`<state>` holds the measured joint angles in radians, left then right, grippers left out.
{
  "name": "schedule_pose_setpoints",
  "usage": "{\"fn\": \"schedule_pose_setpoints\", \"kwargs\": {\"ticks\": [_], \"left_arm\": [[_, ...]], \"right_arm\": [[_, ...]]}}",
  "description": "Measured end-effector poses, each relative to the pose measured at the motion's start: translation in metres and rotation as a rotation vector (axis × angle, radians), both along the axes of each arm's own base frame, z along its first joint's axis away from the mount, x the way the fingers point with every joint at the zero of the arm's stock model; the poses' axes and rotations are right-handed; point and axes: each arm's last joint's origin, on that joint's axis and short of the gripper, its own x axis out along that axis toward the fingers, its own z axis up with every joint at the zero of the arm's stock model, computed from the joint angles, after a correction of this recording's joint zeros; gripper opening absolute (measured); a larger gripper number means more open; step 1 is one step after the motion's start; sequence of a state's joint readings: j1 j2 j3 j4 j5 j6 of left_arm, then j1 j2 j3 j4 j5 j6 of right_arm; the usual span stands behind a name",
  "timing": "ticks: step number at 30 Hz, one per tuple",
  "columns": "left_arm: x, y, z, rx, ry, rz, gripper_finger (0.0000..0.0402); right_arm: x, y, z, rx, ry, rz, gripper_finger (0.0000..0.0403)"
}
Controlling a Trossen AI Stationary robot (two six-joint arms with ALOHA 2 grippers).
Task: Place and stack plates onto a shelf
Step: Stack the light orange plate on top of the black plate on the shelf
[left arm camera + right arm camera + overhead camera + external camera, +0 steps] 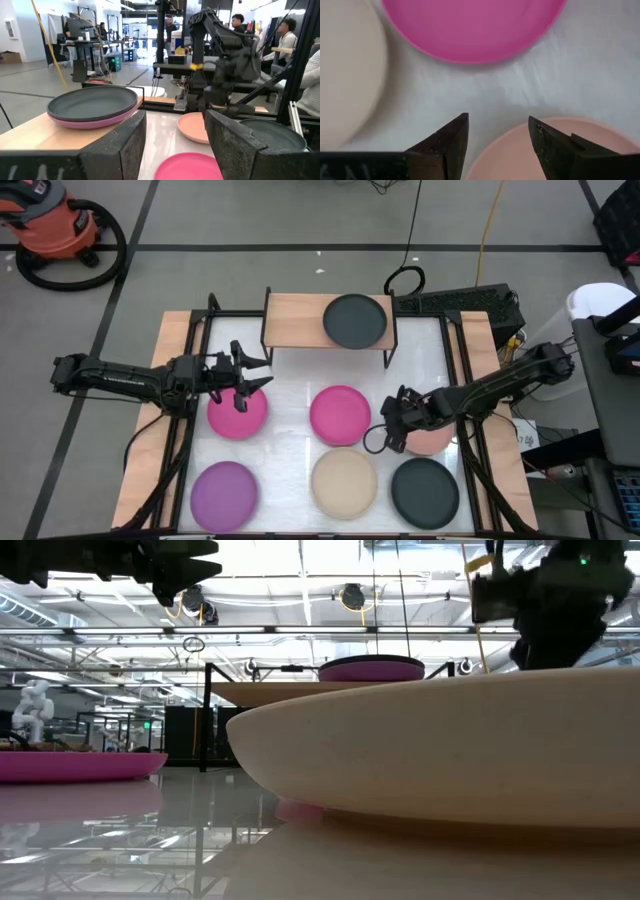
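1. Shelf sits at the tabletop's far edge, centre. On its right half a dark grey plate lies on a pink one; its left half is bare wood.
2. Six plates lie loose on the tabletop: magenta plate left of centre, second magenta at centre, salmon plate toward the right edge, and along the near edge purple, beige, dark grey.
3. Your right gripper hangs over the salmon plate's near-centre rim, fingers spread moderately, holding nothing; the rim lies between them in the wrist view.
4. Your left gripper is over the left magenta plate's far rim, jaws half open, empty.
5. Plates look rigid, light, matte and shallow, with a low lip. Likely slippery against the glossy top.
6. Take it by the rim, one finger under the lip and one inside. Expect it to skid if you pinch shallow.
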<state>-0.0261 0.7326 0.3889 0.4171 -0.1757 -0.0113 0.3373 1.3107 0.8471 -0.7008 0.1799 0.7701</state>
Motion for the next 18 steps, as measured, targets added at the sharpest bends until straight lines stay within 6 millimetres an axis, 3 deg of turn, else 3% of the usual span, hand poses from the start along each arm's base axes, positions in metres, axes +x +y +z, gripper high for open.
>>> {"fn": "schedule_pose_setpoints", "kwargs": {"ticks": [7,18], "left_arm": [[0.0,0.0,0.0,0.012,0.006,-0.001,0.0209],[0.0,0.0,-0.001,0.009,0.017,-0.001,0.0209]], "right_arm": [[0.005,0.003,-0.021,-0.027,0.113,-0.043,0.0187],[0.006,0.003,-0.033,-0.036,0.177,-0.118,0.0187]]}}
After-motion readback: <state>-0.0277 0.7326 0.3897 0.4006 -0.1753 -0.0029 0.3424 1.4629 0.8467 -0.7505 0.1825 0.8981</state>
